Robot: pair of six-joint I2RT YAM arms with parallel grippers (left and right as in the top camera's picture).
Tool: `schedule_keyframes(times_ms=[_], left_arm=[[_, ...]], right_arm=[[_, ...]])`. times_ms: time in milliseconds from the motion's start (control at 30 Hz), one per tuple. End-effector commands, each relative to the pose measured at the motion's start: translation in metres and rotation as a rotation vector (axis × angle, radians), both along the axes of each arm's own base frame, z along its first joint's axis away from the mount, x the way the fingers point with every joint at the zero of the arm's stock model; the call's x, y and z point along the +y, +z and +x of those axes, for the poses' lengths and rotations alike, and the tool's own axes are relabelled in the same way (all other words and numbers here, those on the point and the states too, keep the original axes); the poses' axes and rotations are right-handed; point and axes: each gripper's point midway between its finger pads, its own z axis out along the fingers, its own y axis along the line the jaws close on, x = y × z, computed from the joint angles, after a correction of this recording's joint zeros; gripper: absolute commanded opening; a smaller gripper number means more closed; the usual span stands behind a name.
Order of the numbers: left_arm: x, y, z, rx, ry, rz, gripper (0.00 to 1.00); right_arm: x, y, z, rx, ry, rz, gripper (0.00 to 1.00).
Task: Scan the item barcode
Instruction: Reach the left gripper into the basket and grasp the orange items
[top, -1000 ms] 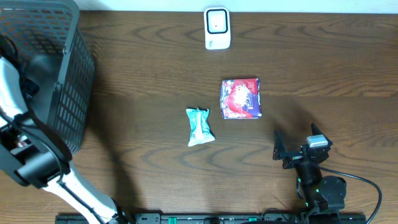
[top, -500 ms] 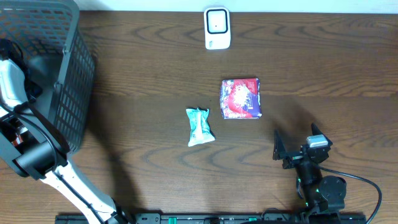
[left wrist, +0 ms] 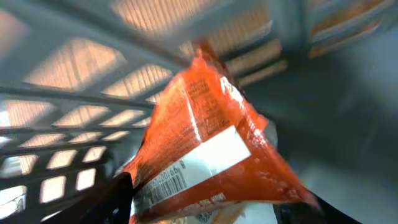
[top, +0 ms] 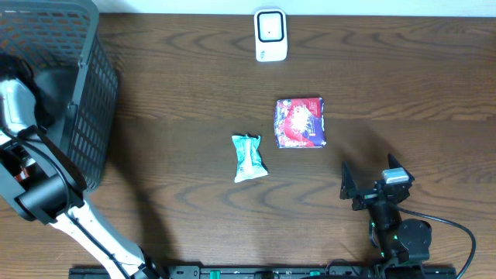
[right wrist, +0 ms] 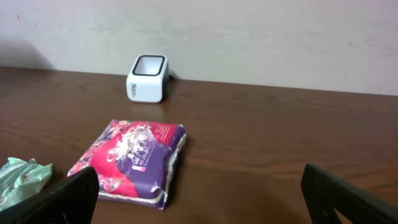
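Inside the far-left basket (top: 85,93), your left gripper (left wrist: 205,200) is closing on an orange packet (left wrist: 205,143) seen only by wrist camera. Your right gripper (top: 370,180) gapes near-right, bare table (top: 194,217) around.

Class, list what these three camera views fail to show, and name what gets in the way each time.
- Left wrist view: whether the left gripper actually grips the orange packet; the contact is cut off by the bottom edge.
- Left wrist view: the packet's barcode and print, blurred.
- Overhead: much of the basket floor, hidden by the left arm.
- Right wrist view: the green packet, cut by the left edge.
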Motion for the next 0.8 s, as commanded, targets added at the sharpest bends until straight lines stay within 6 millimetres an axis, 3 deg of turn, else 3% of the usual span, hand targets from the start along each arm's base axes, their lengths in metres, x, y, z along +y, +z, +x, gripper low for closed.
schedule_keyframes(times_ms=[0, 67, 200, 300, 467, 600, 767], left_arm=[[-0.002, -0.019, -0.015, 0.054, 0.002, -0.008, 0.70], [-0.005, -0.026, -0.019, 0.063, 0.002, -0.014, 0.64], [-0.006, -0.026, -0.020, 0.066, 0.002, -0.015, 0.10], [-0.007, -0.020, -0.021, 0.068, 0.001, -0.016, 0.07], [-0.016, 0.014, -0.019, 0.042, -0.018, 0.000, 0.07], [-0.030, 0.058, -0.007, -0.061, -0.055, 0.029, 0.07], [-0.063, 0.128, 0.018, -0.306, -0.144, 0.038, 0.07]], right_arm=[[-0.002, -0.001, 0.000, 0.001, -0.011, -0.004, 0.99], [-0.002, -0.001, 0.000, 0.001, -0.011, -0.004, 0.99], [-0.002, -0.001, 0.000, 0.001, -0.011, -0.004, 0.99], [-0.002, -0.001, 0.000, 0.001, -0.011, -0.004, 0.99], [-0.002, -0.001, 0.000, 0.001, -0.011, -0.004, 0.99], [-0.002, -0.001, 0.000, 0.001, -0.011, -0.004, 0.99], [-0.002, -0.001, 0.000, 0.001, -0.011, -0.004, 0.99]])
